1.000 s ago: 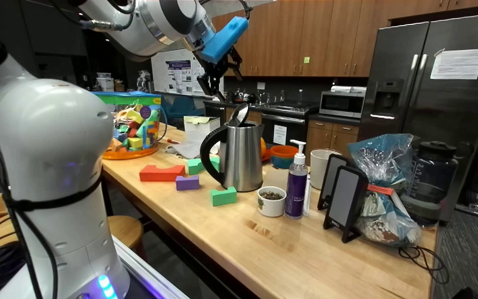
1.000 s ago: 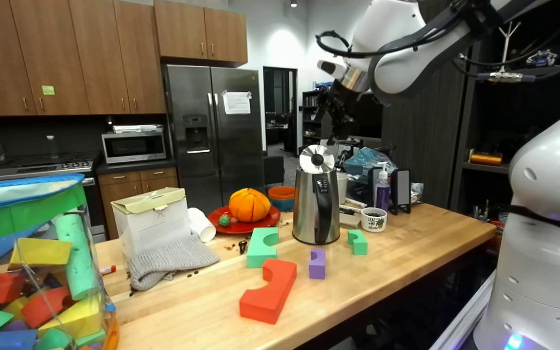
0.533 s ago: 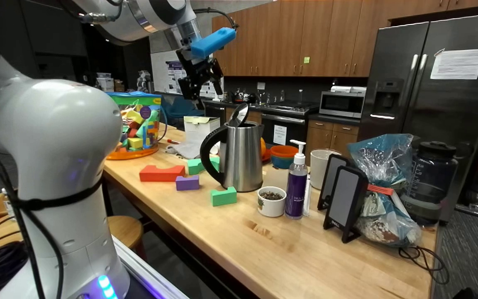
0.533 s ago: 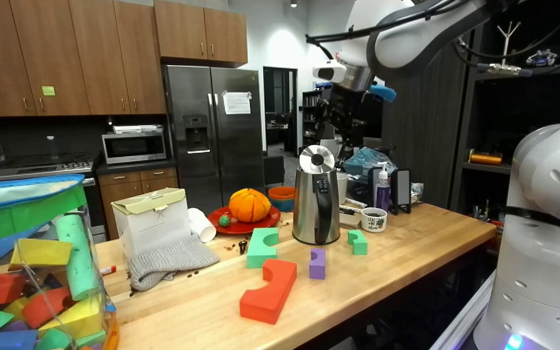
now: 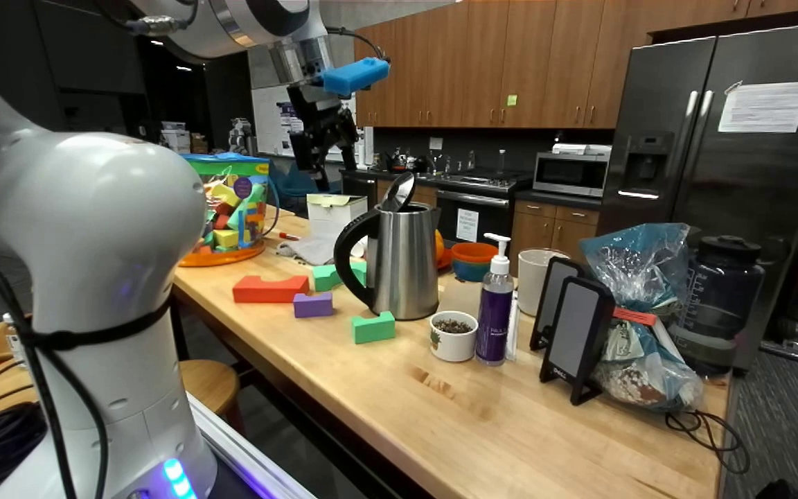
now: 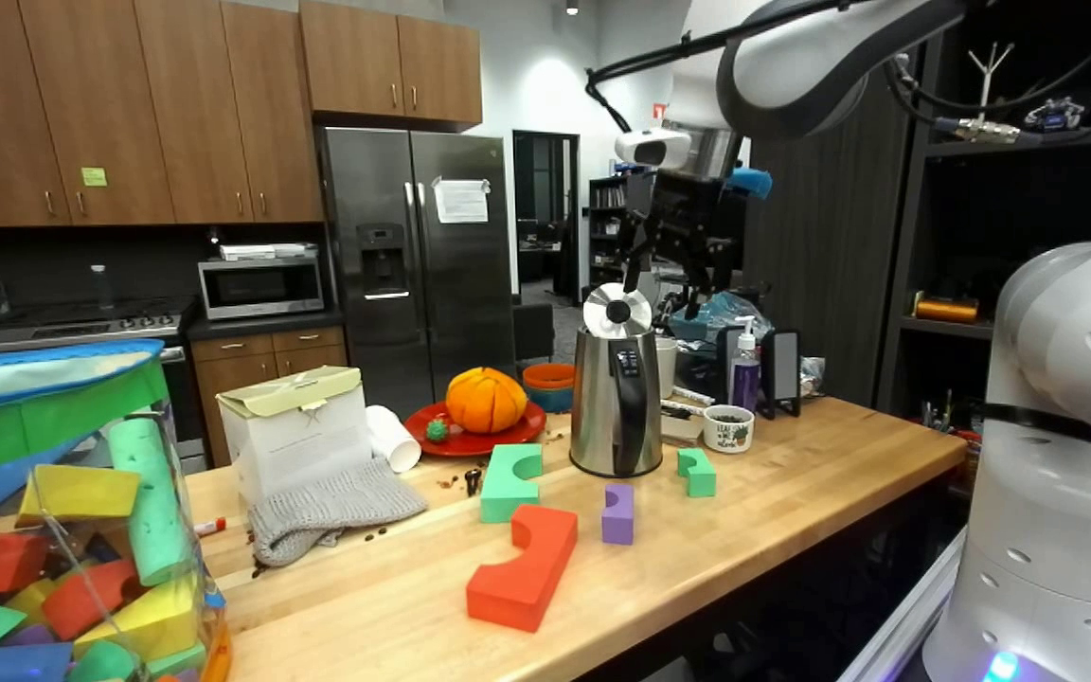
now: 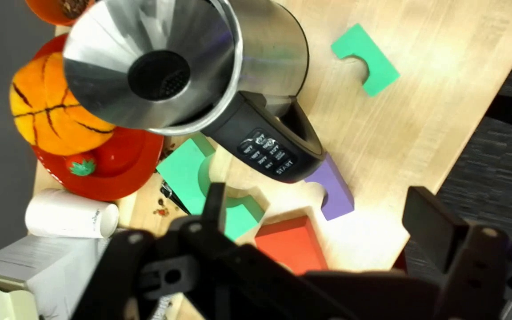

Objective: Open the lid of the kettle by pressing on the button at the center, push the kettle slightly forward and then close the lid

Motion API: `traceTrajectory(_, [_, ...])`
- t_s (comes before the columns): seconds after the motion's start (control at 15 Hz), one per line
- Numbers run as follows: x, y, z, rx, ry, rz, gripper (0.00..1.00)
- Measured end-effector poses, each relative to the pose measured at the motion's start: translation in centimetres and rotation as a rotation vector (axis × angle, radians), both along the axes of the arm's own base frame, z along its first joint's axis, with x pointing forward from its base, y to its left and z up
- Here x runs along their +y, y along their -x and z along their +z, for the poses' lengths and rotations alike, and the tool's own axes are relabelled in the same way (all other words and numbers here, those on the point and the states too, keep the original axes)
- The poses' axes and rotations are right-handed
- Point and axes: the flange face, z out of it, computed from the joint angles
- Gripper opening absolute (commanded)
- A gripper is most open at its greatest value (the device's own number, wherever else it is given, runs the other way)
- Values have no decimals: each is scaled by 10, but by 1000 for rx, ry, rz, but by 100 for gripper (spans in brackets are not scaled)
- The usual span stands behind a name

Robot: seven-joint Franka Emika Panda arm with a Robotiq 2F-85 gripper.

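The steel kettle (image 5: 406, 270) stands upright on the wooden table and shows in both exterior views (image 6: 593, 407) and in the wrist view (image 7: 278, 49). Its lid (image 5: 399, 193) is open and stands steeply tilted at the handle side, its shiny top showing in an exterior view (image 6: 593, 308) and in the wrist view (image 7: 105, 75). The black handle (image 5: 354, 260) has a button panel on top. My gripper (image 5: 335, 173) is open and empty, in the air on the handle side, a little above the lid's height. Its fingers (image 7: 316, 200) are apart in the wrist view, with nothing between them.
Red (image 6: 522, 573), purple (image 6: 617, 516) and green blocks (image 6: 508, 488) lie near the kettle's handle. A white bowl (image 5: 453, 346) and purple pump bottle (image 5: 494, 315) stand beside it. A red plate (image 6: 508, 438) with an orange pumpkin and a white box (image 6: 299, 431) are behind.
My gripper has moved back from above the kettle towards its handle side, come lower and turned to point more downward. The kettle and its open lid have not moved.
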Motion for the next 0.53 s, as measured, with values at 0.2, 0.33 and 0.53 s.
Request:
traceTrajectory(0.2, [9,-9,-30,52,-32,73,100])
traceTrajectory(0.33, [15,-15,-48,85,-43,111,100])
traceTrajectory(0.53, [19,-22,-66,119,-52,153,100])
